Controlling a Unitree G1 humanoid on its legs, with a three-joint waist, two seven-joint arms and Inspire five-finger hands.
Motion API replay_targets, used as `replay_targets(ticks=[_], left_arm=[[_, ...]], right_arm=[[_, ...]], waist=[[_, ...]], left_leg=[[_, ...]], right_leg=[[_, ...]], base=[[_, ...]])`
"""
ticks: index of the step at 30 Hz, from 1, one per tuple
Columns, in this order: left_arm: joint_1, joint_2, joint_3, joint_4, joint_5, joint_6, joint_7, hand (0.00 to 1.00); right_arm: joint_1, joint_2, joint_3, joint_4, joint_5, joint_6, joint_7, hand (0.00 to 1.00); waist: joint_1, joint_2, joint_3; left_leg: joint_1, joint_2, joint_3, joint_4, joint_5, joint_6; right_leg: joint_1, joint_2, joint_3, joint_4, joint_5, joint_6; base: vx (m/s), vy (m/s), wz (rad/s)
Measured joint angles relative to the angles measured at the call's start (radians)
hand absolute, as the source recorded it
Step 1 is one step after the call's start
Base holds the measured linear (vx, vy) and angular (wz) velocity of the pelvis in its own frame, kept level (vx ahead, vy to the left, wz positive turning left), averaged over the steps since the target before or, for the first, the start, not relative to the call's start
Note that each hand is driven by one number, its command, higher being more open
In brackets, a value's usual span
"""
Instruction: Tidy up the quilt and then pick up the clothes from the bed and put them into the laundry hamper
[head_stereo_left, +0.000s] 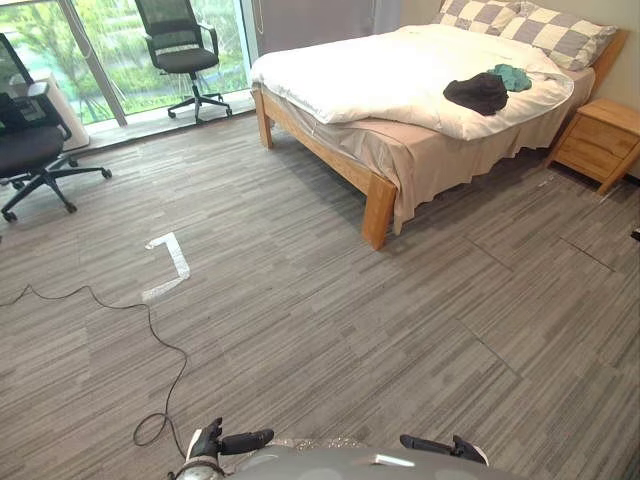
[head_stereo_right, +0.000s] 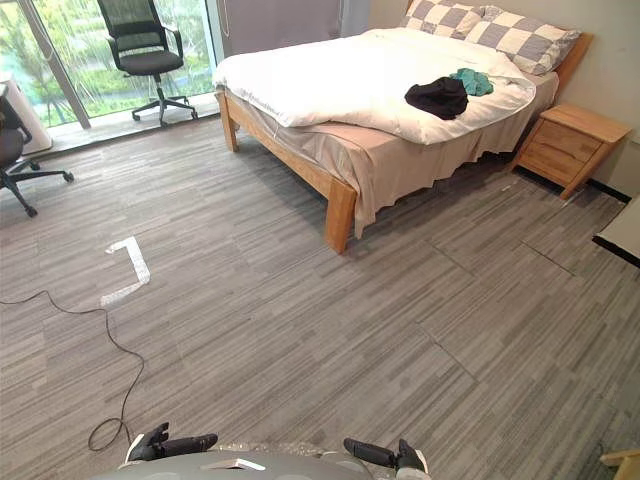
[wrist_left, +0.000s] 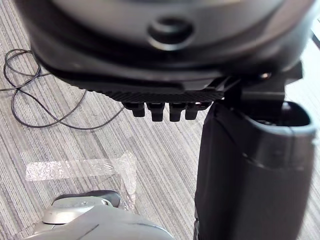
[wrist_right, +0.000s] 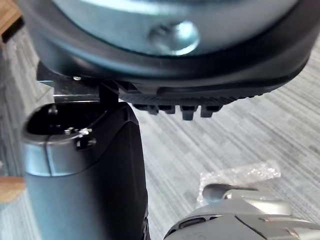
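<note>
Wide grey floor lies open from the near edge to the bed, which stands far right with 1 wooden corner post nearest. A white quilt covers it unevenly and hangs over the near side. On the quilt, near 2 checked pillows, a black garment touches a teal garment. A nightstand stands right of the bed, and 2 chairs stand far left by the window. Tape marks the floor at left. The left hand and right hand hang low at the near edge, fingers straight, holding nothing.
</note>
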Motion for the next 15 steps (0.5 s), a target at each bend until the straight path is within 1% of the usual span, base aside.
replay_targets(ticks=[1,3,4,6,7,8,9,14,15], left_arm=[[-0.019,0.004,0.003,0.025,0.021,-0.002,0.005,1.0],[-0.025,0.004,0.002,0.036,0.035,-0.003,0.012,1.0],[-0.028,0.004,-0.003,0.044,0.037,-0.004,0.015,1.0],[-0.03,0.004,-0.004,0.054,0.036,-0.005,0.019,1.0],[-0.035,0.004,-0.004,0.059,0.036,-0.005,0.023,1.0],[-0.036,0.004,-0.005,0.06,0.036,-0.005,0.023,1.0],[-0.04,0.004,-0.005,0.06,0.035,-0.005,0.023,1.0],[-0.049,0.008,-0.005,0.076,0.036,-0.004,0.021,1.0],[-0.05,0.009,-0.005,0.077,0.036,-0.004,0.021,1.0]], right_arm=[[-0.008,0.011,-0.038,0.017,0.005,0.001,-0.003,1.0],[-0.008,0.012,-0.043,0.018,0.006,0.002,-0.005,1.0],[-0.008,0.012,-0.048,0.026,0.006,0.0,-0.006,1.0],[-0.01,0.012,-0.055,0.033,0.004,-0.002,-0.006,1.0],[-0.011,0.013,-0.056,0.033,0.003,-0.003,-0.008,1.0],[-0.011,0.013,-0.056,0.034,0.002,-0.002,-0.01,1.0],[-0.013,0.013,-0.056,0.034,0.0,-0.002,-0.012,1.0],[-0.017,0.017,-0.056,0.035,-0.001,-0.002,-0.02,1.0],[-0.018,0.017,-0.056,0.035,-0.001,-0.002,-0.02,1.0]], waist=[[0.006,-0.001,0.017],[0.004,-0.008,0.018],[0.001,-0.007,0.017],[-0.001,-0.014,0.023],[-0.001,-0.009,0.026],[0.0,-0.014,0.028],[0.002,-0.009,0.033],[0.005,-0.015,0.039],[0.005,-0.015,0.041]], left_leg=[[0.038,-0.008,0.01,-0.043,0.014,-0.001],[0.064,-0.014,0.009,-0.073,0.023,0.0],[0.083,-0.019,0.004,-0.101,0.033,0.002],[0.108,-0.026,-0.005,-0.141,0.051,0.009],[0.128,-0.032,-0.01,-0.17,0.065,0.013],[0.133,-0.033,-0.011,-0.179,0.068,0.015],[0.145,-0.035,-0.011,-0.191,0.071,0.015],[0.173,-0.04,-0.004,-0.215,0.071,0.014],[0.178,-0.041,0.0,-0.22,0.07,0.014]], right_leg=[[0.028,-0.009,-0.013,-0.027,0.035,0.002],[0.046,-0.012,-0.016,-0.04,0.04,-0.001],[0.055,-0.016,-0.023,-0.043,0.04,-0.001],[0.072,-0.021,-0.036,-0.057,0.042,0.001],[0.084,-0.024,-0.042,-0.066,0.043,0.003],[0.085,-0.025,-0.044,-0.07,0.043,0.003],[0.095,-0.026,-0.045,-0.078,0.045,0.008],[0.115,-0.028,-0.045,-0.091,0.048,0.035],[0.116,-0.03,-0.045,-0.091,0.046,0.044]], base=[[0.03,0.043,-0.12],[0.07,0.047,-0.02],[0.1,0.056,0.14],[0.1,0.067,0.18],[0.09,0.065,0.14],[0.1,0.076,0.11],[0.08,0.066,0.0],[0.03,0.031,-0.03],[0.0,0.024,-0.06]])
